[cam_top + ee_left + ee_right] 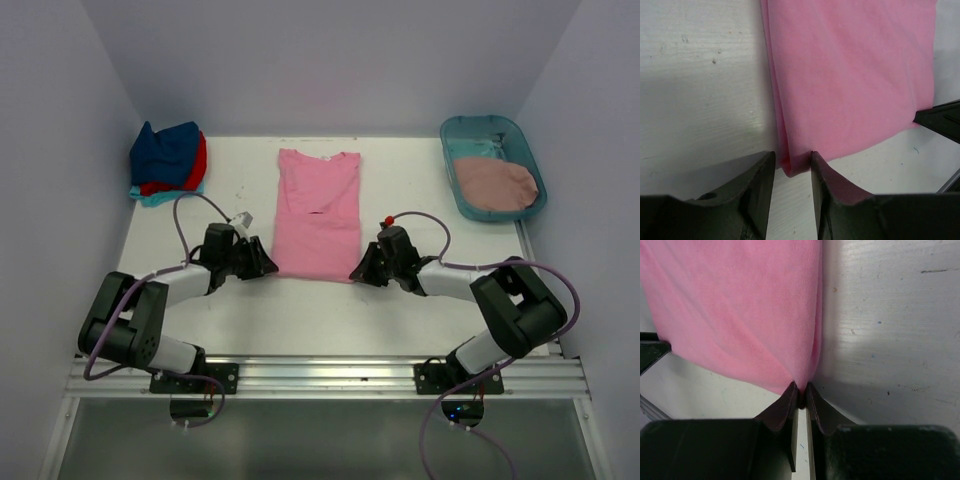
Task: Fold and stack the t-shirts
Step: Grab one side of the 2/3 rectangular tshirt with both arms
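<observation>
**Both grippers at the near hem of the pink shirt**

My right gripper (pixel 800 390) is clamped on the near right corner of the bright pink t-shirt (pixel 318 212). Its wrist view shows the jaws nearly together, with cloth puckering up from the pinch. From overhead I could not have told that.

My left gripper (pixel 792 162) sits at the near left corner. Its jaws are narrowly apart and straddle the folded edge. The corner lies between them, and a sliver of white table (pixel 300 310) shows inside the left finger, so it is not gripping.

Ahead of both grippers the shirt lies flat as a long strip, collar at the far end.

Only the top camera shows the rest. Far ahead and to the left of the left gripper is a pile of folded shirts (pixel 167 160), navy over red over turquoise. Far ahead and to the right of the right gripper is a teal tub (pixel 492 135) holding a dusty rose shirt (pixel 495 183).
</observation>
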Robot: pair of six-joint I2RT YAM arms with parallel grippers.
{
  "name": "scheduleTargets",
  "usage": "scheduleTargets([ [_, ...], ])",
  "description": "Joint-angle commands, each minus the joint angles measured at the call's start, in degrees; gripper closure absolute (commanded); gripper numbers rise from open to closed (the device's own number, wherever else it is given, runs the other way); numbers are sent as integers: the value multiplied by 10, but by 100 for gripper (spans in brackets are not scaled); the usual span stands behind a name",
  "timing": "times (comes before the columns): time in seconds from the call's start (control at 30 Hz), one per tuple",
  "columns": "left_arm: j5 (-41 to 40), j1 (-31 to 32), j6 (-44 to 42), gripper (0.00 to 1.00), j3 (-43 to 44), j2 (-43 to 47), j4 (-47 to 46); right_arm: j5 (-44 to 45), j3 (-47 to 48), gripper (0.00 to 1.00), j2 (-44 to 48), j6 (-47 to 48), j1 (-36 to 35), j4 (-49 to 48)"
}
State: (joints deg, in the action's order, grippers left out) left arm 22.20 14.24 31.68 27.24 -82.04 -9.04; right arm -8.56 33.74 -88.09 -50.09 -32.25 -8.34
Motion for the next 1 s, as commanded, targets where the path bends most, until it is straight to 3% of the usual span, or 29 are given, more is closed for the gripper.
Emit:
scheduleTargets([
  [0.0, -1, 0, -26, 62, -10, -37, 88, 12, -8, 88, -1, 10, -1, 1],
  [0.23, 27, 1, -27, 65, -15, -73, 66, 3, 7, 91, -16, 11, 0, -1],
  [0.37, 33, 1, -30, 100, -18, -75, 60, 3, 12, 96, -23, 16, -1, 1],
  [0.7, 51, 1, -34, 100, -28, -5, 82, 5, -1, 100, 12, 38, -2, 12],
  [0.97, 72, 22, 1, 100, -68, 150, 157, 23, -17, 100, 114, 63, -31, 96],
])
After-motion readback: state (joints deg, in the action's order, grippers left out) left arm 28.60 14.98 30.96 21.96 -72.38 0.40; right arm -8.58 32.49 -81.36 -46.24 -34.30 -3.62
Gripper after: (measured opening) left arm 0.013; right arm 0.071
